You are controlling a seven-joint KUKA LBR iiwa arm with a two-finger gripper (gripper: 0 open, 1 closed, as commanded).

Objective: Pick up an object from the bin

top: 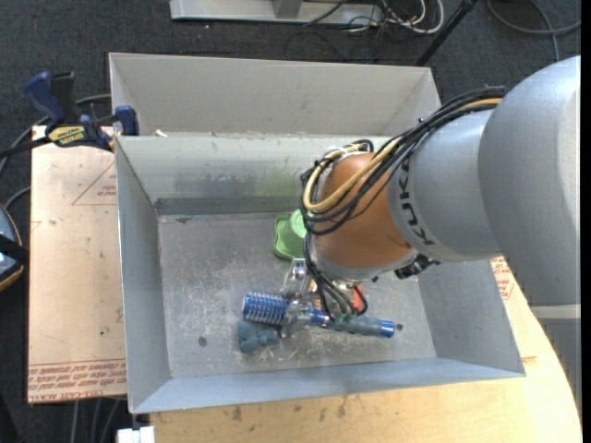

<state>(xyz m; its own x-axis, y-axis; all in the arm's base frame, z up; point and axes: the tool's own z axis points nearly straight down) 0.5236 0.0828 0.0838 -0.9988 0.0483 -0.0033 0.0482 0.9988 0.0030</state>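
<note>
Near edge: the front wall of the grey metal bin (pixel 323 381) runs across the bottom of the view, with bare, scuffed floor just behind it.

Front of floor: a small dark teal lump (pixel 251 338) lies on the bin floor, touching or just beside the bristle end of a brush.

Brush: a blue brush (pixel 268 309) lies flat, its ridged bristle head to the left and its slim handle running right towards a blue tip.

Gripper: the gripper (pixel 303 295) is low over the brush, about where the head meets the handle. The wrist above it hides its working end, so I cannot tell whether it is spread, closed or clamped on anything.

Wrist: an orange cover (pixel 355 220) wrapped in looping cables (pixel 323 187) sits above the gripper. The grey arm comes in from the right.

Behind the wrist: a pale green thing (pixel 288 236) lies towards the back of the floor, half hidden by the cover.

Likely target: the brush, judging by where the gripper sits.

Risk: the handle is thin and lies flat, so a closing grip could slide off it or press into the floor.

Risk: the teal lump sits so close that it could be caught or knocked aside.

Risk: held off-centre, the brush could tip and drop.
</note>
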